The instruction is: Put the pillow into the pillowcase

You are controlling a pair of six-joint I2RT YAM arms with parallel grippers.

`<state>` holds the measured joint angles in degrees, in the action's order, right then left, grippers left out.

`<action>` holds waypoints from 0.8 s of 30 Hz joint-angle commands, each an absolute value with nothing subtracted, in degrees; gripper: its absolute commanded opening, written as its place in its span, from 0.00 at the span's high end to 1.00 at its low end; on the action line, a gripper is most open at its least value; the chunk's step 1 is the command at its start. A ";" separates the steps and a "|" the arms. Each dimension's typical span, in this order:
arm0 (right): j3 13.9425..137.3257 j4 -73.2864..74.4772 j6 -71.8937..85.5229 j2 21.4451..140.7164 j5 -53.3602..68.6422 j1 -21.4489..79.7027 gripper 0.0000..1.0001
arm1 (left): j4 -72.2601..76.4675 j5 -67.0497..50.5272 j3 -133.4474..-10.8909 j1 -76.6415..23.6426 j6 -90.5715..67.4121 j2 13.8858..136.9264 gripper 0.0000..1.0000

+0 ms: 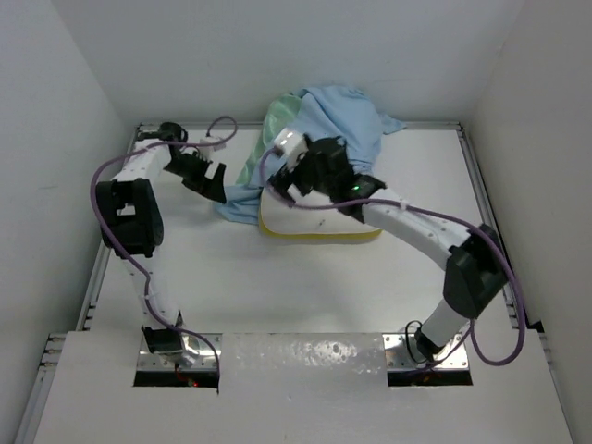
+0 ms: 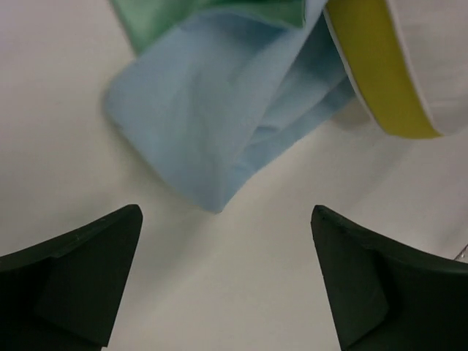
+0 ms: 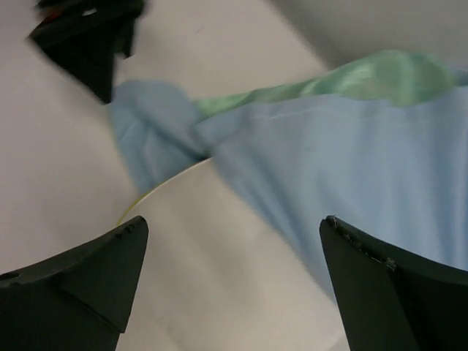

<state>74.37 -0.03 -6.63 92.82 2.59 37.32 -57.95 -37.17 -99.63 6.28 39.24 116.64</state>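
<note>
From above, the one pillow [image 1: 319, 225] lies in the middle of the table [image 1: 277, 287]. Its yellow-edged near side runs left to right. The one pillowcase [image 1: 342, 116] is bunched over the far part of the pillow and spills down toward the left. It is blue on top, with a green strip showing on the left. I cannot tell if any of the pillow is really inside it. The right hand [image 1: 294, 182] hangs over the pillow, right by the edge of the case, so it is the nearer one. The left hand [image 1: 215, 185] is off to the left, near the blue corner. From the left wrist, the left hand [image 2: 225, 216] is spread wide and holds nothing. The blue corner of the pillowcase [image 2: 212, 117] lies straight ahead of it, flat on the table [image 2: 66, 124], close to the fingertips but not between them. The pillow [image 2: 439, 44] sits further off to the right. From the right wrist, the right hand [image 3: 234, 223] is spread wide too and is empty. The white pillow [image 3: 212, 256] is under it, and the pillowcase [image 3: 351, 153] lies ahead and to the right, draped over the pillow. The left hand [image 3: 88, 36] shows far off at the top left. My guess is that the next move needs a grab on the edge of the case. There are two hands, one pillow and one case.
</note>
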 commanded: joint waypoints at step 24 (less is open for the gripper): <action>96.15 2.05 -3.18 116.38 -21.90 42.02 1.00 | -66.65 -52.47 -97.64 1.67 52.53 122.09 1.00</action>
